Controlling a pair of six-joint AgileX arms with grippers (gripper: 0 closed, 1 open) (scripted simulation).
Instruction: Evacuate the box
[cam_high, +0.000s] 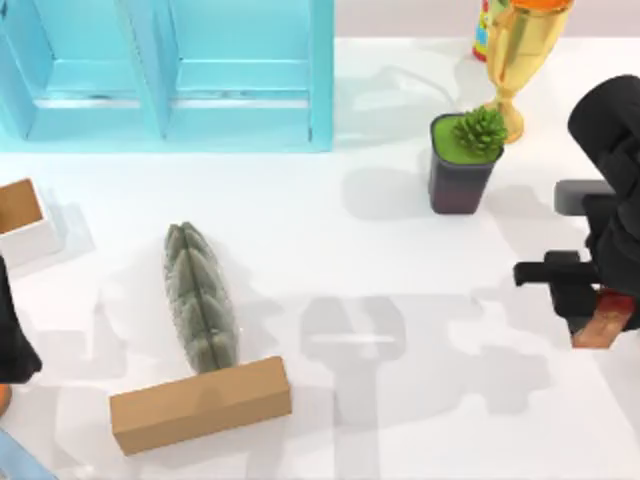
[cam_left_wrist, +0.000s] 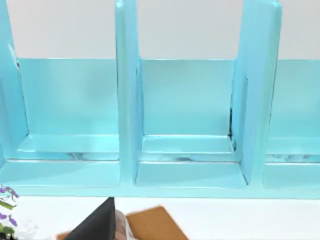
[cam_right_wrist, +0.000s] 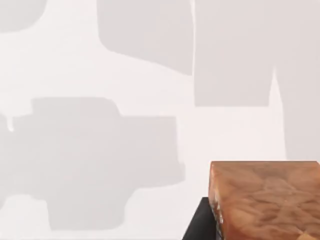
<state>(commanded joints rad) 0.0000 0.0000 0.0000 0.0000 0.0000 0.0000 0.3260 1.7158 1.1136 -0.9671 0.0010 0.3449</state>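
The right gripper (cam_high: 600, 322) hangs over the right side of the white bench (cam_high: 400, 250), its jaws closed on a reddish-brown wooden block (cam_high: 604, 325); the right wrist view shows the same block (cam_right_wrist: 265, 200) held against a dark finger, clear of the bench surface and the grey shadows below it. The block appears to be carried in the air, not resting, which fits an item lifted out and on its way to a set-down spot. The task's thing, a small white open-topped box with a brown interior (cam_high: 22, 218), sits at the far left edge of the bench, well apart from the right gripper. The left arm (cam_high: 12, 335) is parked at the left edge just below that box; whether its jaws are wide or narrow cannot be told. Its wrist camera faces the light blue compartmented shelf (cam_left_wrist: 185, 150), which stands along the back left of the bench (cam_high: 200, 80). Between box and gripper lie a grey-green ribbed oblong object (cam_high: 200, 298) and a long tan cardboard carton (cam_high: 200, 403), the two touching at the carton's upper edge. At the back right stand a dark pot holding a green spiky plant (cam_high: 462, 160) and, just behind it, a gold trophy cup (cam_high: 520, 55). Judged from this layout, the block still needs releasing on open bench.
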